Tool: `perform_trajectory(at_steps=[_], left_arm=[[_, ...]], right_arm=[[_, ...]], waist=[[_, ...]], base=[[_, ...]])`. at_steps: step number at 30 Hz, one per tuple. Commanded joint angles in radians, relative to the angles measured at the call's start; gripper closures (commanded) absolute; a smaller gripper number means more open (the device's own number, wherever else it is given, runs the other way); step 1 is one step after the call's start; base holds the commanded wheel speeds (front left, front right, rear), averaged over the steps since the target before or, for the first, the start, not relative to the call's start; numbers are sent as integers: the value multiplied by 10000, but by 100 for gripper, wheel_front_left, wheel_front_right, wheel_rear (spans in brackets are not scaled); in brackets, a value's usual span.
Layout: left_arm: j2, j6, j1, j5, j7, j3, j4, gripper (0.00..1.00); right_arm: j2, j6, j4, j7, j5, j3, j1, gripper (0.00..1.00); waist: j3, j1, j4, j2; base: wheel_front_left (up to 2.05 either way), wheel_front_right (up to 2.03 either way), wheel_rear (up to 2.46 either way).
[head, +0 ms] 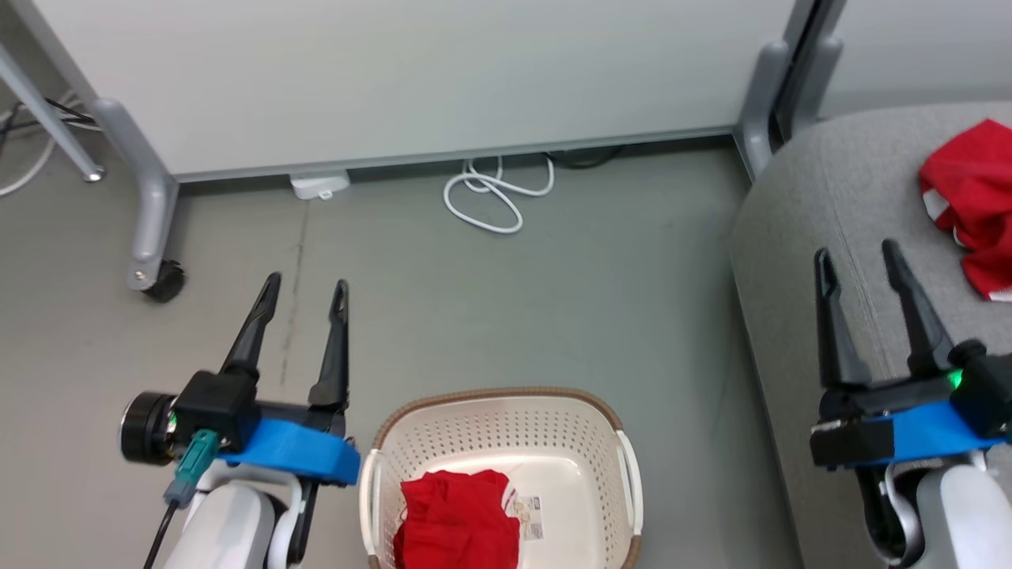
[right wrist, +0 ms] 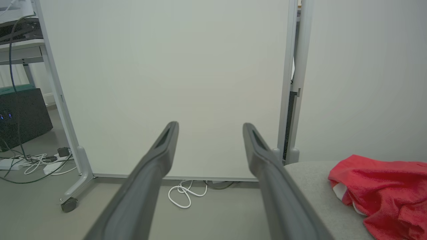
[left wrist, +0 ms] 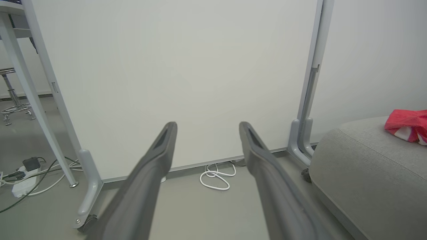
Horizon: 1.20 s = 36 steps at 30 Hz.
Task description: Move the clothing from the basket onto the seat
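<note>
One piece of red clothing lies bunched in the cream basket on the floor at the bottom centre. A second red garment with white trim rests on the grey seat at the right, also seen as red garment and red garment. My left gripper hovers open and empty to the left of the basket, above the floor. Over the seat's front part, left of the garment there, my right gripper is open and holds nothing.
A white partition panel on grey wheeled legs stands ahead. A coiled white cable lies on the floor at its base. More cables and a power strip lie at the far left by a table leg.
</note>
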Motion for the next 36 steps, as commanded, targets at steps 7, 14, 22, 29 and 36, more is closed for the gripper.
perform_trajectory(at_steps=[7, 14, 22, 29, 36], left_arm=[[-202, -425, 1216, 529, -26, 1054, -429, 0], [-569, -711, 1793, 914, -26, 1691, -731, 0], [-848, -1030, 2013, 1259, -26, 2222, -844, 0], [-993, -1304, 1596, 1508, -26, 2238, -574, 0], [-796, -1579, 199, 1663, -25, 1202, 821, 0]], right_arm=[[409, 5, -545, -36, -191, 188, 1326, 0], [619, 5, -860, -36, -212, 27, 2060, 0], [779, 5, -746, -36, -186, 72, 2324, 0], [816, 3, -801, -36, -126, 184, 2000, 0], [695, 3, -1033, -36, -240, 306, 1324, 0]], waist=[[-828, 3, 607, -1], [-995, 3, 658, -1], [-1145, 3, 680, -1], [-885, 3, 564, -1], [78, 3, 300, -1]], base=[[0, 0, 0], [0, 0, 0], [0, 0, 0], [0, 0, 0], [0, 0, 0]])
